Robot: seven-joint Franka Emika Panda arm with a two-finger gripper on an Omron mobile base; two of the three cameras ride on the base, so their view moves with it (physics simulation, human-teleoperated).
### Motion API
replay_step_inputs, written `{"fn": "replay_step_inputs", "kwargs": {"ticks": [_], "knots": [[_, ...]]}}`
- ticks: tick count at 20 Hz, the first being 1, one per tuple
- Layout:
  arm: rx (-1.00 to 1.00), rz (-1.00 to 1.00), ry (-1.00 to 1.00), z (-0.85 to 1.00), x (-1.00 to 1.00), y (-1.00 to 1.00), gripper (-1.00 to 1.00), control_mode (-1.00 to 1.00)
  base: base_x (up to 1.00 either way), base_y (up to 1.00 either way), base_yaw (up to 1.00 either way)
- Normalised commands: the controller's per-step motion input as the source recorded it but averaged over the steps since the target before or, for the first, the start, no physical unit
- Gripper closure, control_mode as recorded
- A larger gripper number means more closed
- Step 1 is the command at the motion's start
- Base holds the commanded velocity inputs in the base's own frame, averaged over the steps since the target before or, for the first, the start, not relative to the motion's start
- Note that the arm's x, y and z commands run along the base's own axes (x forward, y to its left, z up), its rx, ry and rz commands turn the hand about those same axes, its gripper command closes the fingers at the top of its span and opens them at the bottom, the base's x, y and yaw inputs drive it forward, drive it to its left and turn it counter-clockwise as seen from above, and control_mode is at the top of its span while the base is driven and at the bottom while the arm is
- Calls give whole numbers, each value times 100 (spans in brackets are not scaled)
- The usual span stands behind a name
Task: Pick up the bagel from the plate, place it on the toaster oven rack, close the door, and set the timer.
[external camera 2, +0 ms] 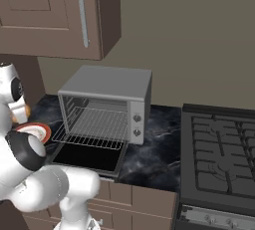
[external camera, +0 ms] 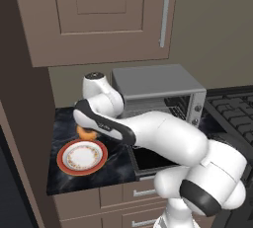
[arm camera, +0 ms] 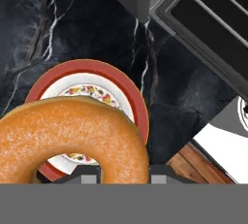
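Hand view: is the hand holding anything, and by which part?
The bagel, lifted above the plate; the hand grips its ring at one side.

Wall (external camera 2: 199, 50): we see plain tan.
Upper cabinet (external camera: 99, 15): brown panelled door, silver bar handle (external camera: 163, 16).
Desk (external camera 2: 159, 149): black marble, white veins.
Drawers (external camera: 123, 195): brown, under the desk.
Stove (external camera 2: 219, 154): dark grates, right.

This is a rendered home kitchen. A dark marble-veined bench (external camera 2: 159, 149) carries a grey toaster oven (external camera 2: 107, 102) with its door (external camera 2: 89, 158) folded down, beside a black gas stove (external camera 2: 221, 154). Brown panelled wall cabinets (external camera: 99, 15) with silver bar handles hang above, matching drawers (external camera: 113, 197) sit below, and a patterned plate (external camera: 81, 157) lies near the bench's left edge.
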Motion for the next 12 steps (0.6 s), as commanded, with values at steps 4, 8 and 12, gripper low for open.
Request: {"fn": "replay_step_inputs", "kwargs": {"ticks": [4, 8, 12], "knots": [[0, 0, 2, 26, -2, -62, 100, -100, 0, 0, 0], [0, 0, 1, 6, 0, -79, 100, -100, 0, 0, 0], [0, 0, 0, 0, 0, -84, 100, -100, 0, 0, 0]]}}
